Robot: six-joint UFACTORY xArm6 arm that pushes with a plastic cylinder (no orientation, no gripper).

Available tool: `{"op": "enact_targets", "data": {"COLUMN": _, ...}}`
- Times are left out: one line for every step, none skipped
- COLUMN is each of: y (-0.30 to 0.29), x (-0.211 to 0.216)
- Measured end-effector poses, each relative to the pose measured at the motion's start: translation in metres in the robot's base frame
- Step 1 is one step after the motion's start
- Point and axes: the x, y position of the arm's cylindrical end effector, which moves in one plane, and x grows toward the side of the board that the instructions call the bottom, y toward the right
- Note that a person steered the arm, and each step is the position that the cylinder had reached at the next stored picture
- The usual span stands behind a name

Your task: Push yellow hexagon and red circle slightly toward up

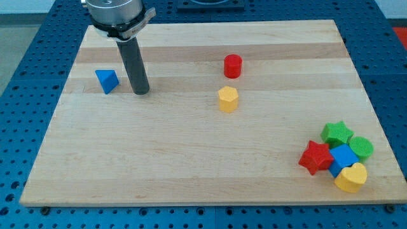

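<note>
A wooden board (191, 159) is seen lying on a blue perforated table, and the dark rod is seen standing on it toward the view's upper left, with my tip (140, 92) resting on the board just to the right of a blue triangular block (107, 81), near it but not touching as far as can be made out. No claw is carried by this arm, so no opening or closing can be reported; only the plain rod end is shown. The two blocks named in the task are found near the middle of the board: the red circle (233, 66) is placed toward the view's top, and the yellow hexagon (227, 99) is set just below it, with a small gap visible between them. Both are well apart from my tip, which lies far to their left. The task is therefore judged not to have been started on these blocks, since neither is being touched. It is judged that my tip would have to be brought round below the yellow hexagon so that it can be pushed toward the view's top, perhaps with the red circle carried ahead of it. A cluster of other blocks is gathered at the view's lower right: a green star (336, 133), a green circle (362, 147), a red star (315, 158), a blue block (343, 158) and a yellow heart (351, 177), all packed closely together.
</note>
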Motion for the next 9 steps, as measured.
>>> {"op": "enact_targets", "data": {"y": 0.080, "x": 0.062}}
{"op": "enact_targets", "data": {"y": 0.093, "x": 0.075}}
{"op": "enact_targets", "data": {"y": 0.097, "x": 0.129}}
{"op": "enact_targets", "data": {"y": 0.159, "x": 0.122}}
{"op": "enact_targets", "data": {"y": 0.162, "x": 0.122}}
{"op": "enact_targets", "data": {"y": 0.162, "x": 0.082}}
{"op": "enact_targets", "data": {"y": 0.162, "x": -0.015}}
{"op": "enact_targets", "data": {"y": 0.162, "x": -0.046}}
{"op": "enact_targets", "data": {"y": 0.162, "x": -0.043}}
